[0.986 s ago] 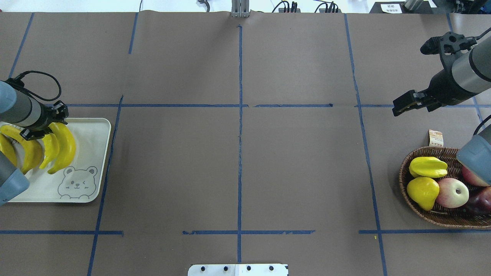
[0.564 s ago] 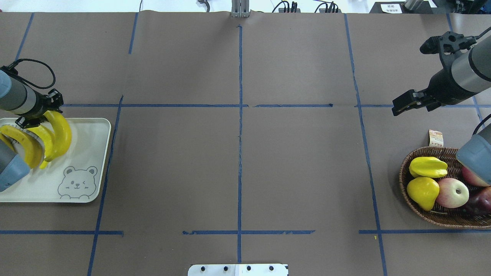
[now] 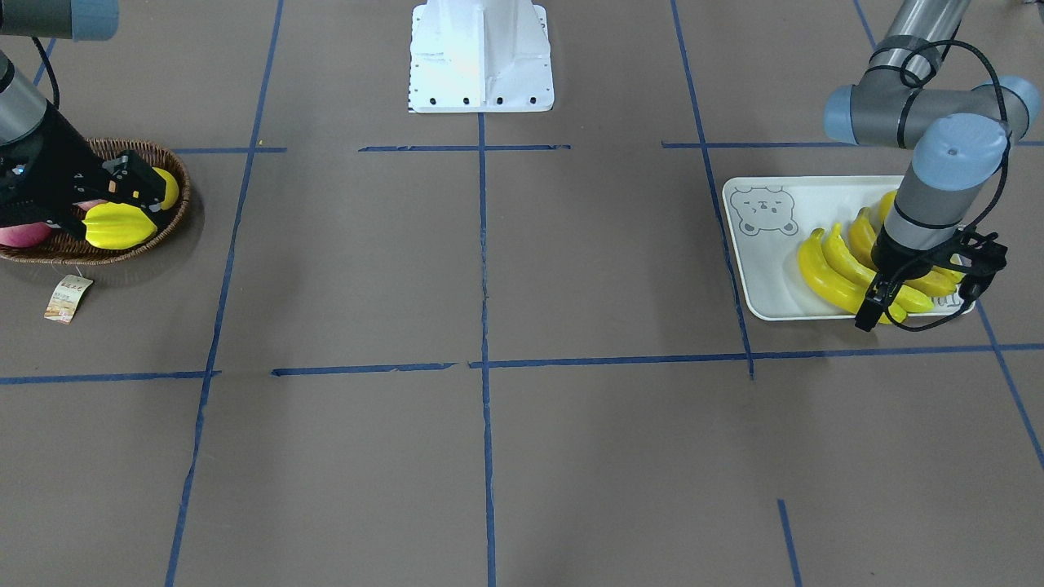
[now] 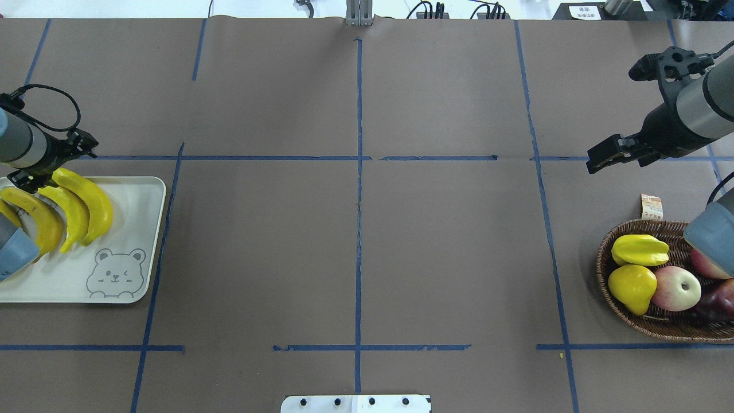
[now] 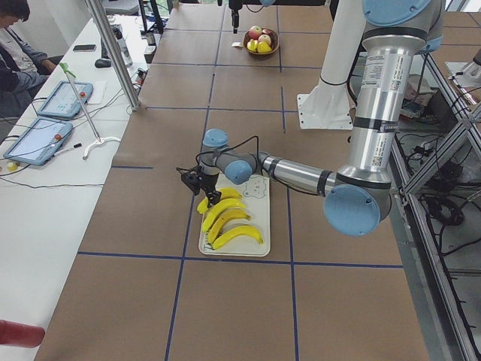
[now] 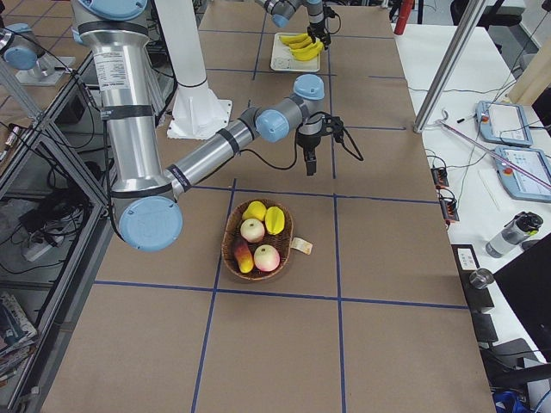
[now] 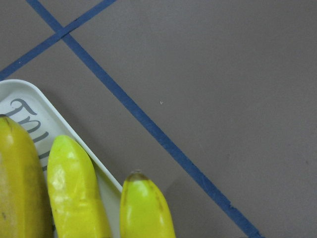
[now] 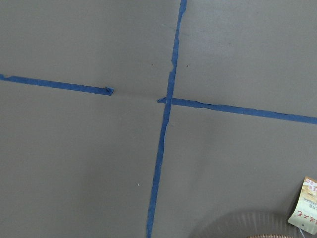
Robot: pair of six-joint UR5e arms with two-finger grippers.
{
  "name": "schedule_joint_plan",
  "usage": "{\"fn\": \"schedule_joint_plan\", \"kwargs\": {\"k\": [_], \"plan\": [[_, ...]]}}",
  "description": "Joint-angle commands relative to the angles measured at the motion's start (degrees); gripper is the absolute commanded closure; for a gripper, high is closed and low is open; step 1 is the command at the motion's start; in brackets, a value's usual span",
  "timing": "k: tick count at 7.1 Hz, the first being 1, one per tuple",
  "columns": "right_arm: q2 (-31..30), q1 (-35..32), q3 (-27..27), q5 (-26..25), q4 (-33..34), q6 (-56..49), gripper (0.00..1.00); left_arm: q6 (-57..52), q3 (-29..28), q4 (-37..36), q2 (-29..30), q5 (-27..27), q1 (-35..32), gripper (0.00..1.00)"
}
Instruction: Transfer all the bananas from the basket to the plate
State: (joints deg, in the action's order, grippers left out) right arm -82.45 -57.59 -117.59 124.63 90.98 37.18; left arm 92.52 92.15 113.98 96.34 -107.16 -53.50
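Four yellow bananas (image 4: 86, 206) lie side by side on the pale plate (image 4: 132, 229) with the bear face, at the table's left end. They also show in the front view (image 3: 824, 273) and the left wrist view (image 7: 74, 193). My left gripper (image 4: 33, 181) hangs just above their far tips at the plate's far edge, open and empty. My right gripper (image 4: 593, 163) hovers empty above the table beyond the wicker basket (image 4: 631, 321) and looks open. I see no bananas in the basket.
The basket holds a yellow starfruit (image 4: 639, 249), a yellow lemon (image 4: 631, 287), a red-and-yellow apple (image 4: 676, 287) and a dark red fruit (image 4: 719, 301). A paper tag (image 4: 651, 206) lies beside it. Blue tape lines cross the brown table. The robot's white base (image 3: 481, 57) stands mid-table.
My left gripper has let go of the outermost banana and drawn back toward the plate's far edge. That banana now lies flat beside the others. The right arm has not moved.
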Motion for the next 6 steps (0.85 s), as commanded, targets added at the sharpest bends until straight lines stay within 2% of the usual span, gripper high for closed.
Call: {"fn": "schedule_joint_plan", "kwargs": {"k": [1,2,4,6], "plan": [[-0.34,-0.76,-0.01,0.00,0.34,0.00,0.00,-6.25,1.27,-0.25,-0.80,-6.87,-2.82,0.00],[-0.43,-1.90,-0.10,0.09,2.34,-1.13,0.00,-14.65,2.49,-0.77,-1.94,-11.01,-5.97,0.00],[-2.00,-6.98,0.08,0.09,7.78,-14.34,0.00,-32.39,4.26,-1.13,-4.83,-15.08,-10.38,0.00],[-7.61,-13.57,0.43,2.09,8.60,-27.44,0.00,-57.57,4.35,-3.74,-7.39,-19.13,-17.57,0.00]]}}
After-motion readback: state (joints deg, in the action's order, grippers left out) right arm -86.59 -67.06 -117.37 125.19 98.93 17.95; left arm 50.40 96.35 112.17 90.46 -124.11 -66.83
